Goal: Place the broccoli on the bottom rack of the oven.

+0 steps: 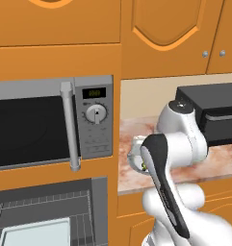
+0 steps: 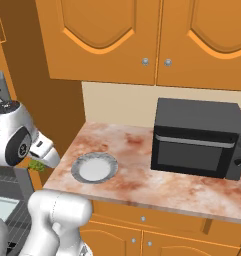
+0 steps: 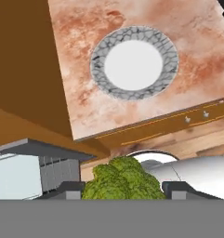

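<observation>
A white robot arm carries the broccoli (image 3: 124, 179) away from the marbled worktop (image 2: 157, 185) in a simulated kitchen, its jaws held wide around the green floret, which sits lumpy-topped between the two dark finger tips in the hand view. From the right base view the broccoli (image 2: 37, 165) peeks out as a scrap of green at the end of the gripper (image 2: 42, 162), off the left edge of the worktop and above the oven's opening. The round grey-rimmed plate (image 2: 94, 167) stands bare on the worktop, near that edge, with the black countertop box (image 2: 197, 140) well apart to its right. To the left, under the silver microwave (image 1: 50, 122), the oven (image 1: 96, 206) stands open, its dark wire grid showing and the pale tray (image 1: 35, 233) lying on the bottom rack (image 1: 81, 226). The firm, wide grip looks meant to keep the small floret from slipping during the swing across, and holding it clear of the worktop's edge leaves room to come down towards the oven mouth. By this reckoning the pick-up is done and the carry is partway along; lowering the floret into the cavity and setting it on the rack has not yet been done. The tight opening beside the cabinet side may call for care.
</observation>
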